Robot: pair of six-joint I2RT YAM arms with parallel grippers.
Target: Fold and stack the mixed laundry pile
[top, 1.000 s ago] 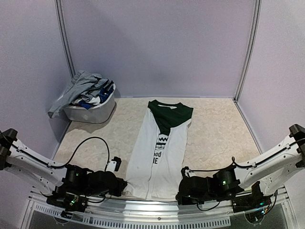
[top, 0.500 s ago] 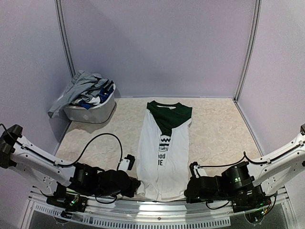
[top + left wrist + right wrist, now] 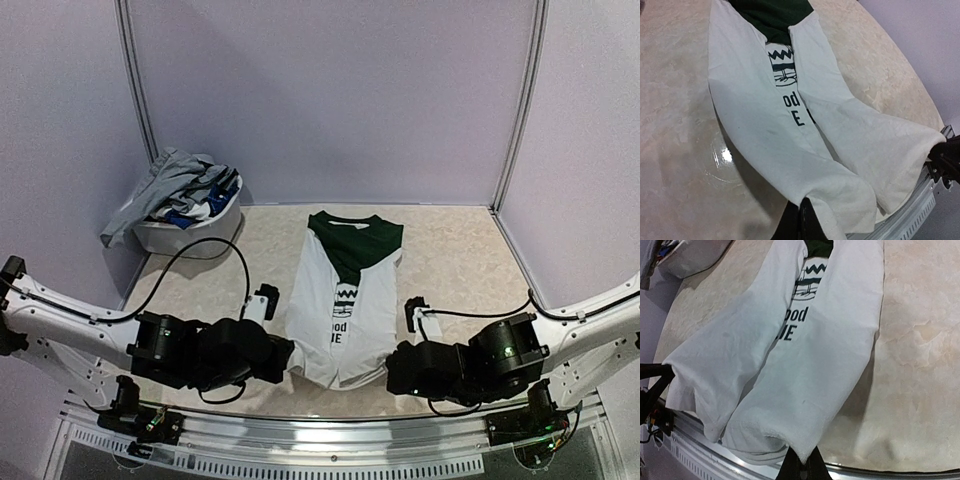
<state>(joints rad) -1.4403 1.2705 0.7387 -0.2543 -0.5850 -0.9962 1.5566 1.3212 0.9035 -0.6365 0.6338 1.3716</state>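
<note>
Beige marbled table [image 3: 450, 270]: white T-shirt with dark green sleeves [image 3: 345, 300] is laid lengthwise at centre, sides already turned inward; crosswise fold judged not yet made, nothing stacked. White plastic basket [image 3: 205, 238], rear left, is heaped with the rest of the laundry pile [image 3: 190, 190], a grey T-shirt [image 3: 128, 218] draped over its rim. Hem corners are pinched tight by left gripper [image 3: 283, 357] and right gripper [image 3: 392, 370].

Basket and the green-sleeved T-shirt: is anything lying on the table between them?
In the top view, only the left arm's black cable loops across the stretch between basket and T-shirt; otherwise the table there is bare.
</note>
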